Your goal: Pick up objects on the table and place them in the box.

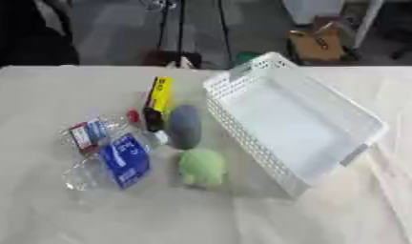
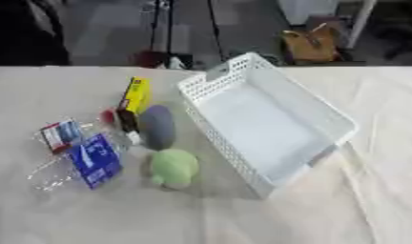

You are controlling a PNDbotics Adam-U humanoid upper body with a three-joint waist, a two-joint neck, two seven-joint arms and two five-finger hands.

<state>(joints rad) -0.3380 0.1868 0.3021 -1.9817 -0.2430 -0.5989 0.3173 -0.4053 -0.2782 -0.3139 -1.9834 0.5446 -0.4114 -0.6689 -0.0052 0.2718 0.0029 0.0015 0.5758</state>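
Nothing placed yet. White perforated box point(image 1: 359, 119) empty on table point(image 1: 42, 209); beside its left wall, blue-labelled clear bottle point(image 1: 122, 162), grey oval object point(image 1: 184, 126), green plush toy point(image 1: 201, 167), yellow-black pack point(image 1: 159, 100). No robot hand visible, state unknown.

From my station, the print on the blue-labelled bottle point(image 1: 126, 160) and the red-and-white-labelled bottle point(image 1: 82, 136) was too blurred to read, and the small red thing point(image 1: 133, 115) stayed unidentifiable.

box point(image 1: 242, 133) at right, objects point(image 1: 184, 126) just beside its left wall
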